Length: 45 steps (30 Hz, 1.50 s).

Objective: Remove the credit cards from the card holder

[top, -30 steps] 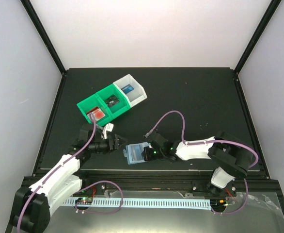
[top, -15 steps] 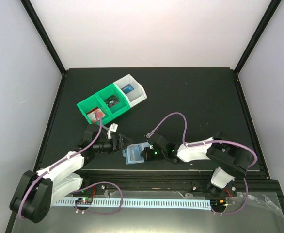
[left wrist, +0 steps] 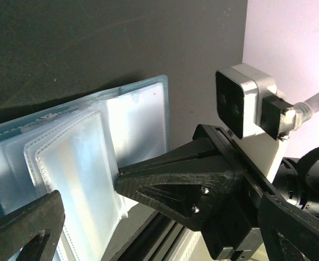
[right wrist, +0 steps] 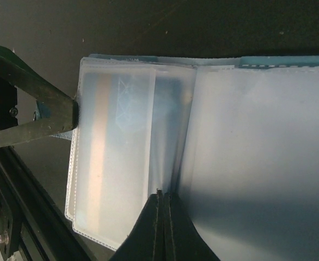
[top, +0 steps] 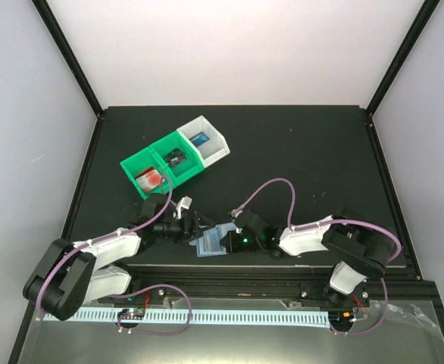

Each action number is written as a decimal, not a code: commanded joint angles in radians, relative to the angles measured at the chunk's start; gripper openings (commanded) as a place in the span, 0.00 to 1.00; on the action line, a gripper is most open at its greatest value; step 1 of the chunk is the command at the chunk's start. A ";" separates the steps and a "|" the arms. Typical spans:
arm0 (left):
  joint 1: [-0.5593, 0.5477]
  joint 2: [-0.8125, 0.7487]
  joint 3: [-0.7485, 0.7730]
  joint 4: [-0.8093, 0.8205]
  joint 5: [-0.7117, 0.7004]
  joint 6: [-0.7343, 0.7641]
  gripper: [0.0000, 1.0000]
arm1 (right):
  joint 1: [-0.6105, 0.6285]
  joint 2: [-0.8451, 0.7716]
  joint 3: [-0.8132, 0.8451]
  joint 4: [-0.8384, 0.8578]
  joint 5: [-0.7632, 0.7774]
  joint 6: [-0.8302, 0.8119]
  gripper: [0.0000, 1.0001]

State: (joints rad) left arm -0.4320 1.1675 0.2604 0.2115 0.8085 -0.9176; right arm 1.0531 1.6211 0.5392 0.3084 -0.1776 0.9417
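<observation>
The pale blue card holder [top: 207, 245] lies open near the table's front edge, its clear pockets fanned out in the left wrist view [left wrist: 89, 147] and the right wrist view [right wrist: 121, 141]. My right gripper [top: 227, 242] is shut on the holder at its fold [right wrist: 162, 197]. My left gripper [top: 195, 227] is open just left of the holder [left wrist: 159, 217], one finger [right wrist: 34, 122] touching a pocket's outer edge. A red card [top: 152, 179], a black card [top: 175, 158] and a blue card [top: 200, 139] lie in the bins. A faint pale shape shows through one pocket; I cannot tell if it is a card.
A green two-compartment bin [top: 142, 161] and a white bin [top: 216, 144] stand together at the back left. The black rail of the table's front edge [top: 229, 269] runs just below the holder. The right arm's wrist camera [left wrist: 241, 103] shows in the left wrist view.
My left gripper has moved right, up to the holder's left edge. My right gripper has stayed shut on the holder.
</observation>
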 commanded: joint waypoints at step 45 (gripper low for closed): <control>-0.104 0.031 0.031 0.038 -0.054 -0.007 0.50 | -0.011 -0.042 -0.077 0.172 -0.062 0.041 0.11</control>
State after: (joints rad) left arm -0.5137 1.1915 0.2428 0.2413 0.7723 -0.9192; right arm 1.0466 1.5883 0.4686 0.4419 -0.2382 0.9859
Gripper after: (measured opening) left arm 0.489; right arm 0.102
